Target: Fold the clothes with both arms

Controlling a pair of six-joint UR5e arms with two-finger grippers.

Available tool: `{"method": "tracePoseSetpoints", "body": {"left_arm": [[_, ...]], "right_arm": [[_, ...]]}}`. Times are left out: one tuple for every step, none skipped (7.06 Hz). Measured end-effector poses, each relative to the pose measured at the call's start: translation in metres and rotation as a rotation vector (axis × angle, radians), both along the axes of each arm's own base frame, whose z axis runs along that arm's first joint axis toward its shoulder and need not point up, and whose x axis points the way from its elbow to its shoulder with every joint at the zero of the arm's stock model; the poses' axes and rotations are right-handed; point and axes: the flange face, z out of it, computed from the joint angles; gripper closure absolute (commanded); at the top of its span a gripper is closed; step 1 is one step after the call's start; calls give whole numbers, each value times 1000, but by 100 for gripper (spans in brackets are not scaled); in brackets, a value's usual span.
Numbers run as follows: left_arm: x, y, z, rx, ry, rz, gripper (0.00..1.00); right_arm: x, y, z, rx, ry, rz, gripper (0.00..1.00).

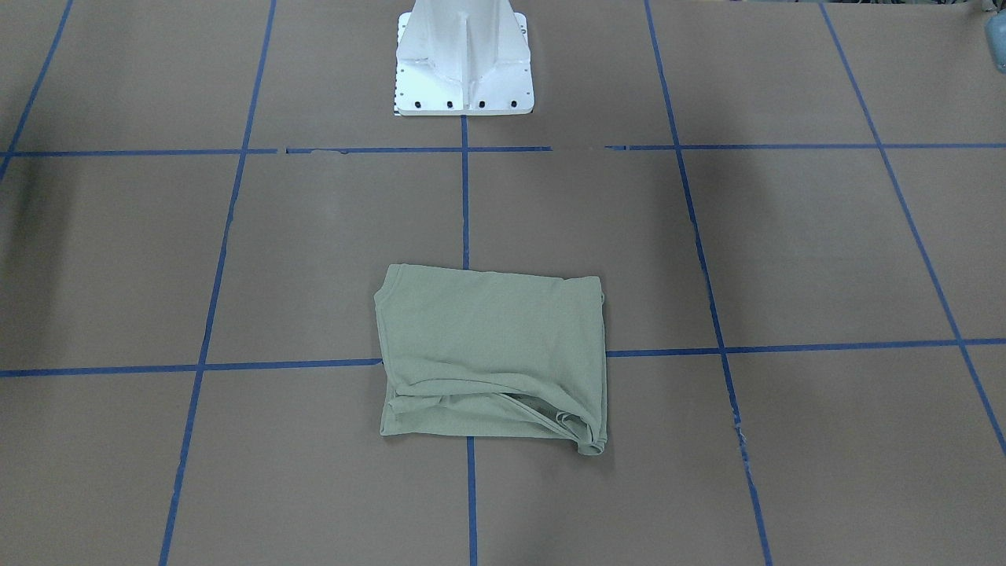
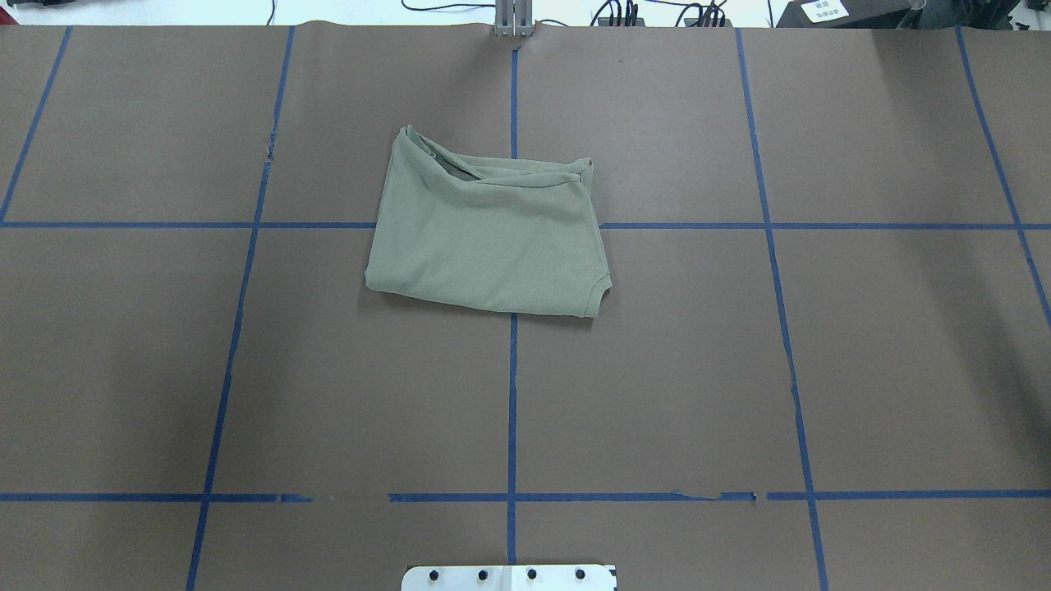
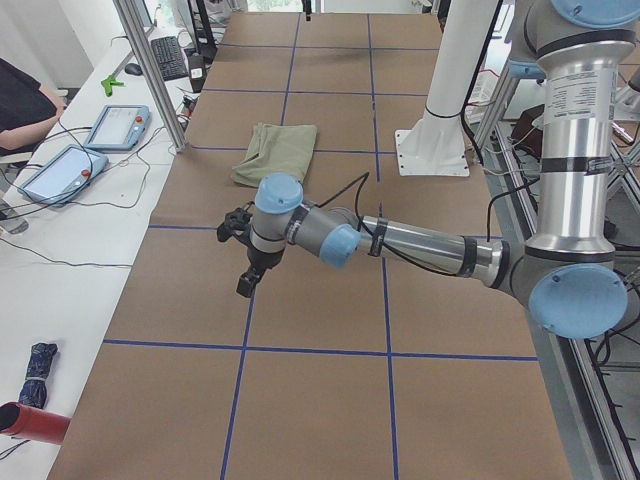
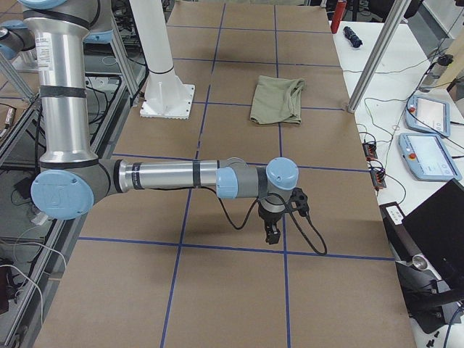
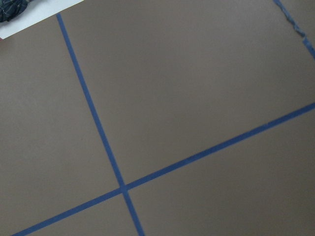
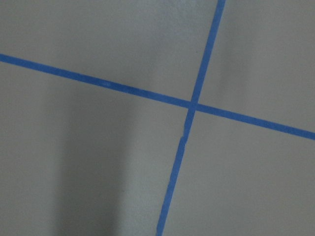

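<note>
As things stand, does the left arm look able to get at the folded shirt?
Probably yes: the left arm hovers short of the shirt, and only taped table surface shows between them.

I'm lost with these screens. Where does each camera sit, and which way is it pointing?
Front-facing: across the table, looking down at the folded sage-green knit shirt and white metal base pedestal; only a bit of an arm at the top right edge.
Overhead: above the pedestal's side, looking forward and down on the shirt; only its foot shows.
Exterior left: table's end, looking along it; grey left arm near.
Exterior right: opposite end; grey right arm near.
Left wrist: down on blue tape lines; no robot parts.
Right wrist: likewise.
Shared: both side views show shirt, pedestal.
</note>
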Motion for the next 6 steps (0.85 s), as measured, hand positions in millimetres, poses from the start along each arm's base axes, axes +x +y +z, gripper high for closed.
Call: {"method": "tracePoseSetpoints", "body": {"left_arm": [[-8,5,30,-51,-1,-16,0],[-11,3,51,-84,-1,-29,0],[-13,0,64,-106,-7,-40,0],[-15,-2,70,-127,-26,-52,0],[-17,-9,69,-159,-43,-61,0],[-17,-18,61,-208,-51,-69,0]], "right_arm": [[14,9,5,2,3,13,0],[25,16,4,18,11,29,0],[31,20,-1,30,12,49,0],[33,25,-2,5,0,85,0],[32,28,-2,-44,-21,135,0],[30,30,-4,-88,-55,176,0]]}}
